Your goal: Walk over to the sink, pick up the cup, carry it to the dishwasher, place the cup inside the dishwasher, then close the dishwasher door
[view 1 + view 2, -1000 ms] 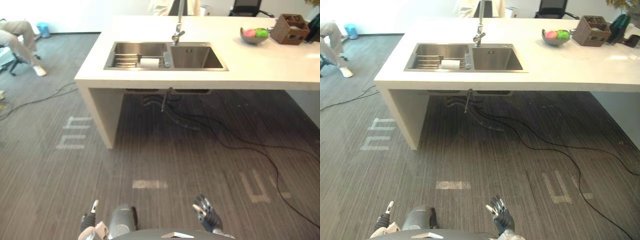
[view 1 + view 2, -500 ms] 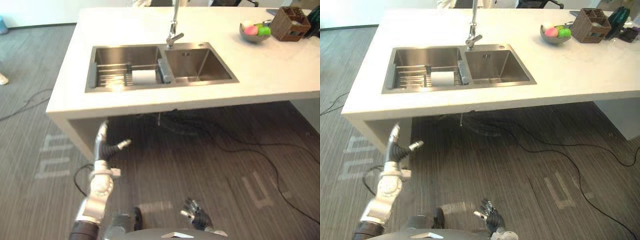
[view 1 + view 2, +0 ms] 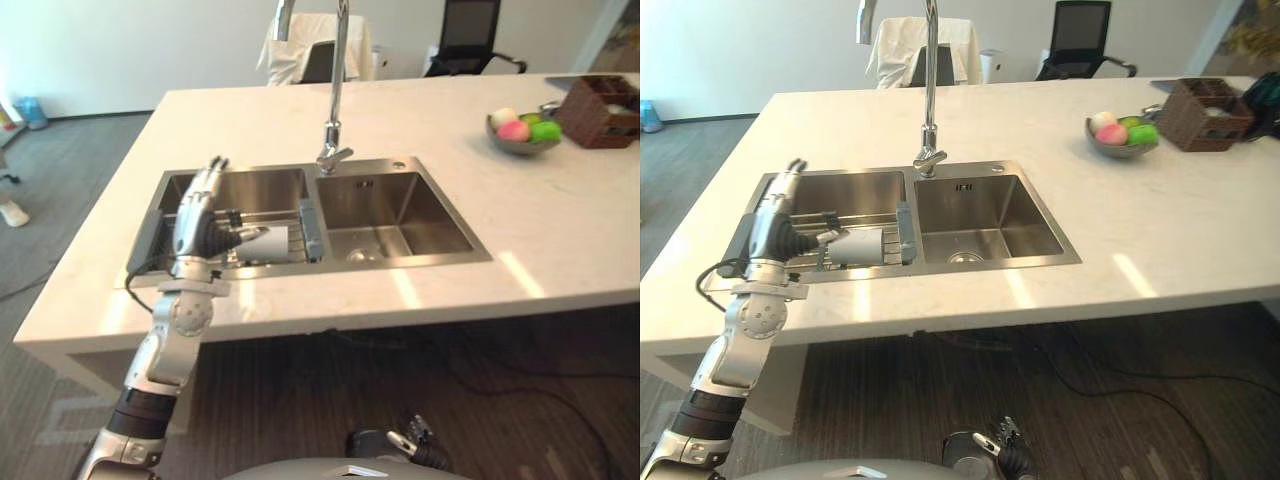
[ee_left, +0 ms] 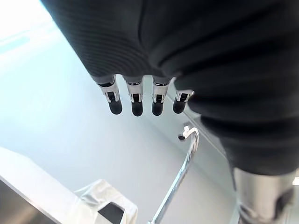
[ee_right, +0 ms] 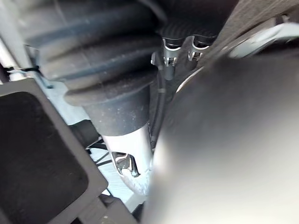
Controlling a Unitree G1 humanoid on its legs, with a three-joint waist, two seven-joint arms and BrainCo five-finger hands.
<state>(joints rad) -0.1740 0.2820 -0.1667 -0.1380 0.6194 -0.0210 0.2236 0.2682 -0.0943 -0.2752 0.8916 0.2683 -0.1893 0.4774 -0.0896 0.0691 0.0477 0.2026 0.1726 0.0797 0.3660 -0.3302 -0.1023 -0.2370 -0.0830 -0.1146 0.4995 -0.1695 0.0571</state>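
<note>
1. Left eye view: the cup is lying on its side on the wire rack in the left basin of the sink. The left hand is raised over the sink's front-left edge, just beside the cup on the side away from the right basin. Its fingers are straight and pointing up, so it's open and holding nothing. The thumb sticks out toward the cup, but I can't tell if it actually touches.
2. Same view, surroundings: the sink is set in a white counter, with a tall faucet at the back between the basins. A fruit bowl and a brown basket sit well off to the sink's right. Behind the sink are a black chair and another chair with white cloth over it. The floor is grey carpet. The right hand hangs low, well in front of the sink and below counter height.
3. Right eye view: same layout, with the cup in the left basin and the open left hand beside it.
4. Left wrist view: the fingers are held straight in a row with nothing in them. The faucet and the cloth-draped chair show past them.
5. Right wrist view: mostly the dark cover, so I can't tell whether the right hand is open or closed.
</note>
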